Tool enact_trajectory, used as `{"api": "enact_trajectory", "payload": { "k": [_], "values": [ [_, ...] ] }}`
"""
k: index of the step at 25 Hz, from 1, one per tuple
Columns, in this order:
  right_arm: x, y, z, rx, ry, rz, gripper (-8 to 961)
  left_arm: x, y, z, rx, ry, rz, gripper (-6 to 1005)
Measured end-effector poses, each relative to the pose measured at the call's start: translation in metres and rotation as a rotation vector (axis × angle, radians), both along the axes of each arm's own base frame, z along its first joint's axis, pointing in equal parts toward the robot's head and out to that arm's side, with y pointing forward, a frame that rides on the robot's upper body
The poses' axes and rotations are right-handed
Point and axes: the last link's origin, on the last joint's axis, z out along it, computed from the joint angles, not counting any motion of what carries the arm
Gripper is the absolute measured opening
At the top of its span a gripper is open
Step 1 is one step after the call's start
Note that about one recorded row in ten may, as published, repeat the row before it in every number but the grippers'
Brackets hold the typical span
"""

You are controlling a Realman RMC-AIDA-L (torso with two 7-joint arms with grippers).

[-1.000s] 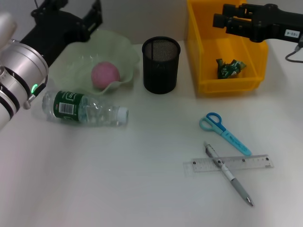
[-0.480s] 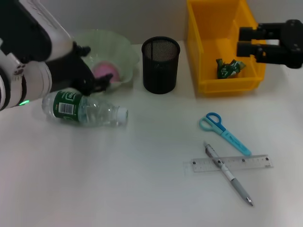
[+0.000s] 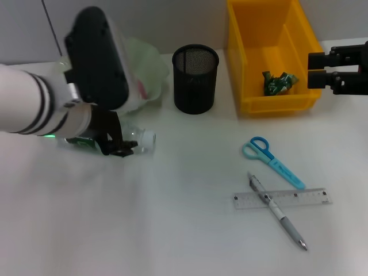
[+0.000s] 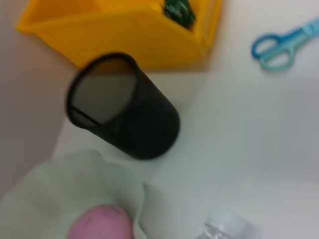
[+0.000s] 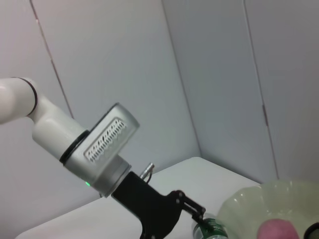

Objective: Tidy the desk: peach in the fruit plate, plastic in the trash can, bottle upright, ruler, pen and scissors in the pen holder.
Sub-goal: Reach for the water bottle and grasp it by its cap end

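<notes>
The clear bottle (image 3: pixel 138 140) lies on its side, white cap (image 4: pixel 227 224) toward the table's middle, green label under my arm. My left gripper (image 3: pixel 118 148) is down at it, open, fingers at its body; the right wrist view shows the same gripper (image 5: pixel 195 211) at the bottle (image 5: pixel 212 230). The pink peach (image 4: pixel 99 226) rests in the pale green fruit plate (image 3: pixel 152 63). Green plastic (image 3: pixel 279 81) lies in the yellow trash can (image 3: pixel 253 103). My right gripper (image 3: pixel 315 70) hovers open and empty at that bin's right side. Blue scissors (image 3: pixel 271 160), ruler (image 3: pixel 299 197) and pen (image 3: pixel 284 221) lie front right.
The black mesh pen holder (image 3: pixel 196 79) stands upright between the plate and the bin, with nothing seen in it (image 4: pixel 124 117). The pen lies across the ruler. My left arm (image 3: pixel 92 63) hides most of the plate from the head view.
My left arm swung from above the plate down to the lying bottle, now covering much of it. My right gripper drew back to the right, away from over the bin.
</notes>
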Motion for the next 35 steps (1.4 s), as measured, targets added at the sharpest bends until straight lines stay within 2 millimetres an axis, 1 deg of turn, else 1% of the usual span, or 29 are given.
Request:
{"api": "enact_trajectory", "payload": {
  "k": [2,3,4,5,6,8,10,13,18,21,26,35],
  "values": [
    [0.0,0.0,0.0,0.002,0.0,-0.003,512,0.0,0.0,0.0,0.0,0.0,0.0,753],
    [0.0,0.0,-0.001,0.0,0.002,-0.005,512,0.003,0.004,-0.01,-0.032,0.062,-0.018,753],
    [0.0,0.0,-0.001,0.0,0.002,-0.005,512,0.003,0.004,-0.01,-0.032,0.062,-0.018,753],
    [0.0,0.001,-0.001,-0.001,0.003,-0.006,512,0.004,0.008,-0.017,-0.055,0.109,-0.03,753],
    [-0.001,0.001,-0.001,-0.001,0.004,-0.007,512,0.004,0.008,-0.017,-0.055,0.109,-0.03,753],
    [-0.001,0.002,-0.001,0.001,0.005,-0.01,512,0.008,0.016,-0.03,-0.098,0.218,-0.041,753],
    [-0.001,0.002,-0.002,0.002,0.005,-0.011,512,0.009,0.017,-0.032,-0.106,0.236,-0.045,753],
    [-0.001,0.003,-0.002,0.005,0.006,-0.014,512,0.019,0.021,-0.035,-0.115,0.263,-0.074,753],
    [0.0,0.002,-0.004,0.002,0.01,-0.018,512,0.023,0.024,-0.04,-0.127,0.301,-0.096,753],
    [0.0,0.002,-0.004,0.003,0.011,-0.019,512,0.023,0.025,-0.045,-0.142,0.336,-0.095,753],
    [0.001,0.003,-0.004,0.008,0.012,-0.025,512,0.022,0.025,-0.048,-0.15,0.355,-0.095,753],
    [-0.002,0.004,-0.007,0.009,0.019,-0.019,512,0.028,0.023,-0.057,-0.175,0.404,-0.141,752]
  ]
}}
